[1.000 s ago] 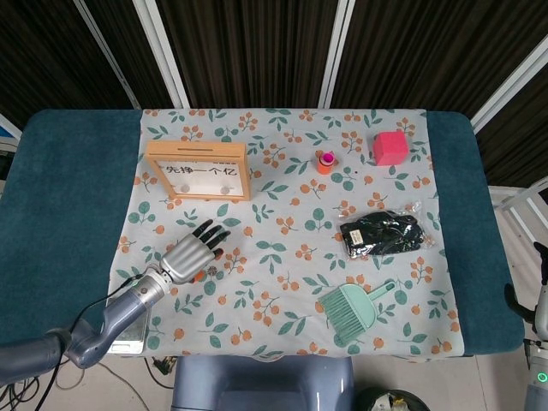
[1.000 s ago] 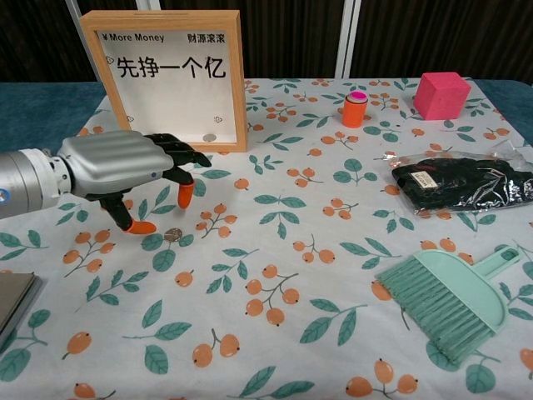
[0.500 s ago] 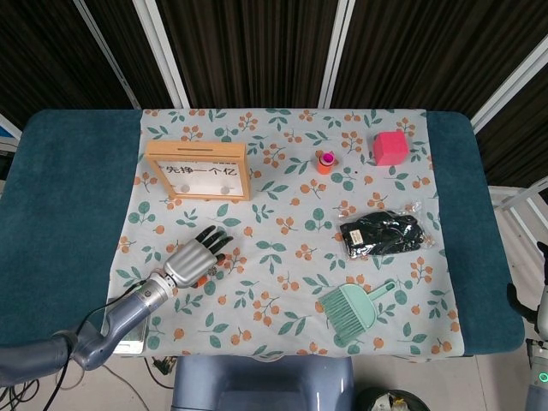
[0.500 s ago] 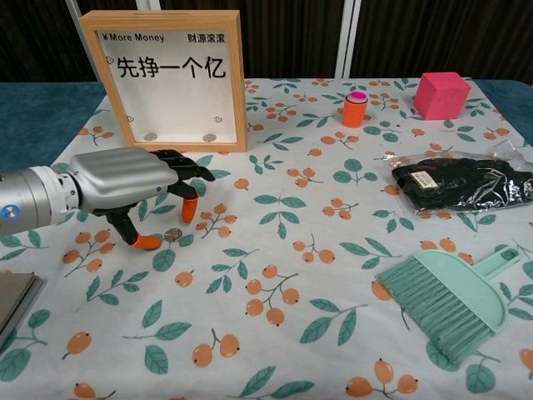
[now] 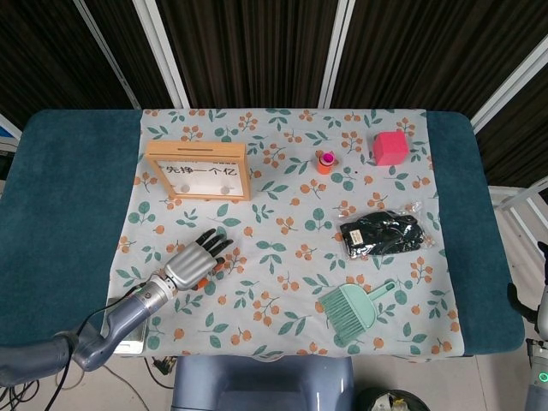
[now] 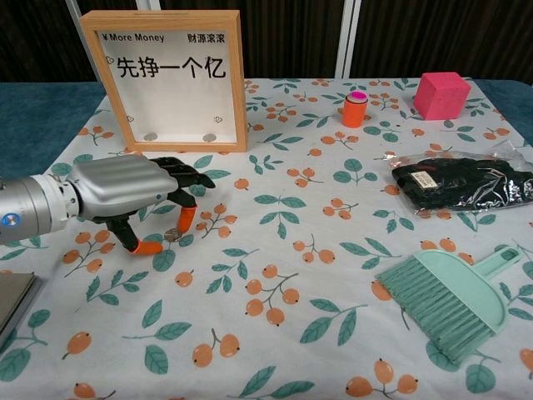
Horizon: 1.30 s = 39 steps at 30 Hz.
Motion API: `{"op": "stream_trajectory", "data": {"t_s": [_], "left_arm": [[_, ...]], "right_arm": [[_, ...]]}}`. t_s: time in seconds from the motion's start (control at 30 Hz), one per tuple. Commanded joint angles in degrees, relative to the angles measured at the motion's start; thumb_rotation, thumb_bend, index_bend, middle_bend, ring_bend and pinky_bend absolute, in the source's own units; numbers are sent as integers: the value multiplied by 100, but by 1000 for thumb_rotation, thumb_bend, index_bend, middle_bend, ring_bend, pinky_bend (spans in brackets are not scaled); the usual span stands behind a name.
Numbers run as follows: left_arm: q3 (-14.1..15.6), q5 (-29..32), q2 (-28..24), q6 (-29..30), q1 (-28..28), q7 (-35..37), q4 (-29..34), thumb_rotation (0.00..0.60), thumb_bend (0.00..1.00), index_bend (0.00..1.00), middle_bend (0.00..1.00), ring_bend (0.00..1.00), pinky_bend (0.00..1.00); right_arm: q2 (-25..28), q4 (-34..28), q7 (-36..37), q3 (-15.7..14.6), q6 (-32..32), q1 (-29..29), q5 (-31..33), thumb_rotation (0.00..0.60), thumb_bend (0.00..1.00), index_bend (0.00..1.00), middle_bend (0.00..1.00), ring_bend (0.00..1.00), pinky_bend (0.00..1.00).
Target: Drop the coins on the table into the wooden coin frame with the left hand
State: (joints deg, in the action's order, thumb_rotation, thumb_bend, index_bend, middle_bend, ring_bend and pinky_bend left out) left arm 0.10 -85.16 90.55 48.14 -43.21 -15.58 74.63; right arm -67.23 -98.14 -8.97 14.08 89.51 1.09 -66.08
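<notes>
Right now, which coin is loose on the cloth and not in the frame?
The coin on the tablecloth, between the left hand's orange-tipped fingers. The other two coins sit behind the glass at the bottom of the wooden coin frame.

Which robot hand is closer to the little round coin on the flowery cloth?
The left hand: its fingertips are right at the small round coin, thumb beside it. The right hand is at the right edge of the head view.

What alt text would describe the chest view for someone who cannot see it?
The robot's left hand reaches low over a floral tablecloth, its orange fingertips bracketing a small coin in front of the wooden coin frame. To the right lie a green dustpan brush, black gloves, a pink cube and an orange bottle.
</notes>
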Motion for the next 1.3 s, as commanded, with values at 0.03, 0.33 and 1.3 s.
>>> {"op": "stream_trajectory", "data": {"t_s": [0.03, 0.33, 1.3], "left_arm": [[6, -4, 13, 11, -5, 6, -22, 600, 276, 476, 42, 0, 0], [-2, 45, 72, -4, -44, -132, -120, 600, 294, 488, 42, 0, 0], [-20, 456, -23, -74, -20, -661, 86, 600, 465, 653, 63, 0, 0]], "right_arm": [[-3, 0, -7, 4, 4, -1, 10, 600, 394, 169, 72, 27, 0], [2, -14, -10, 5, 4, -5, 19, 600, 394, 169, 72, 27, 0], [19, -48, -8, 3, -34, -9, 65, 600, 394, 169, 72, 27, 0]]}}
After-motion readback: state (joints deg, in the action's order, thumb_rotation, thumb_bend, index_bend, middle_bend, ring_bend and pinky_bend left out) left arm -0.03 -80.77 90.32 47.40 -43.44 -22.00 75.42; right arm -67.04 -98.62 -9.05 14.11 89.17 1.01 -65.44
